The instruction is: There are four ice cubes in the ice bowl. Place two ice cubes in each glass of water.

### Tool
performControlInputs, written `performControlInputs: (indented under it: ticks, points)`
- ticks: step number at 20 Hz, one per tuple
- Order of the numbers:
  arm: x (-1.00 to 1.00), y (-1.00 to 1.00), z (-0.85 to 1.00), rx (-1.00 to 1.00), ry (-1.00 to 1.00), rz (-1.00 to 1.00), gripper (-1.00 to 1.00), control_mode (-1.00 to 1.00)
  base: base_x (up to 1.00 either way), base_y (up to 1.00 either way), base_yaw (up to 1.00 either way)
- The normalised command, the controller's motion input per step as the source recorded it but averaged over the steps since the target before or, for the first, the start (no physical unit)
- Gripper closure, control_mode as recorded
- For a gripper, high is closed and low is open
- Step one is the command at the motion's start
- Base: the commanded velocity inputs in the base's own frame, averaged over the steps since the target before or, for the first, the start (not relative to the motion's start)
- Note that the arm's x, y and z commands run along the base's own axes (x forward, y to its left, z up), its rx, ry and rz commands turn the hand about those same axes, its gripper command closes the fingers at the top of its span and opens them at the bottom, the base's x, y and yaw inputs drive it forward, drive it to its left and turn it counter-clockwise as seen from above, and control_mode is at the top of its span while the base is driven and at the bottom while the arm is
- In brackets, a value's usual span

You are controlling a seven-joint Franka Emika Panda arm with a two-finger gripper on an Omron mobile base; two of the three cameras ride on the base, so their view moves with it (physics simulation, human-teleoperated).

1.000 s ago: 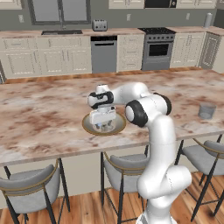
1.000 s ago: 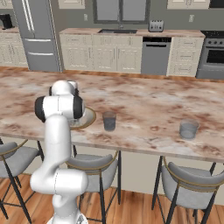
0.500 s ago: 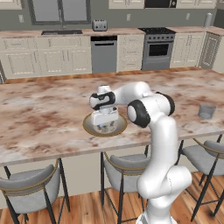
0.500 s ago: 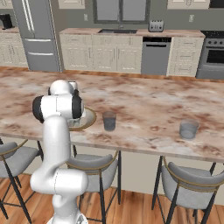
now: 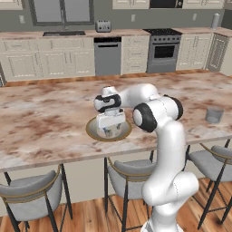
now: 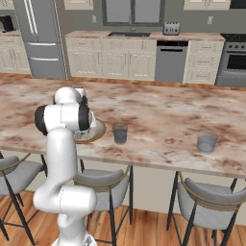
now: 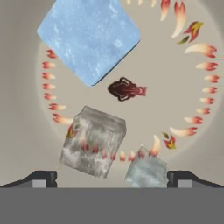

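The ice bowl with its golden-tan rim sits on the island counter, and my gripper points straight down into it. In the hand view my gripper is open, its fingertips wide apart just above the bowl's floor. Three ice cubes lie there: a light blue one farthest off, a grey one nearer, and a small pale one between the tips, towards the right one. One glass of water stands just right of the ice bowl. The other glass is far to the right.
Stools with grey seats stand along the near edge of the island counter. My white arm covers most of the bowl in the right base view. Cabinets, a dishwasher and a stove line the back wall.
The hand has risen a little over the bowl. The jaws have stayed open and the glasses have not moved.
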Motion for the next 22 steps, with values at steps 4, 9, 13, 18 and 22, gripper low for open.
performControlInputs:
  ticks: [4, 9, 13, 18, 22]
  points:
    - [0.0, 0.0, 0.38, -0.07, 0.0, -0.03, -1.0, -1.0, 0.0, 0.0, 0.0]
    - [-0.15, 0.0, 0.32, -0.07, 0.0, -0.04, -1.0, -1.0, 0.0, 0.0, 0.0]
    - [-0.61, 0.03, 0.02, -0.02, 0.01, -0.07, -1.0, -1.0, 0.0, 0.0, 0.0]
    - [-0.31, 0.03, -0.15, 0.0, 0.05, -0.1, -1.0, -1.0, 0.0, 0.0, 0.0]
    - [-0.03, 0.0, -0.11, -0.01, 0.03, -0.13, -1.0, -1.0, 0.0, 0.0, 0.0]
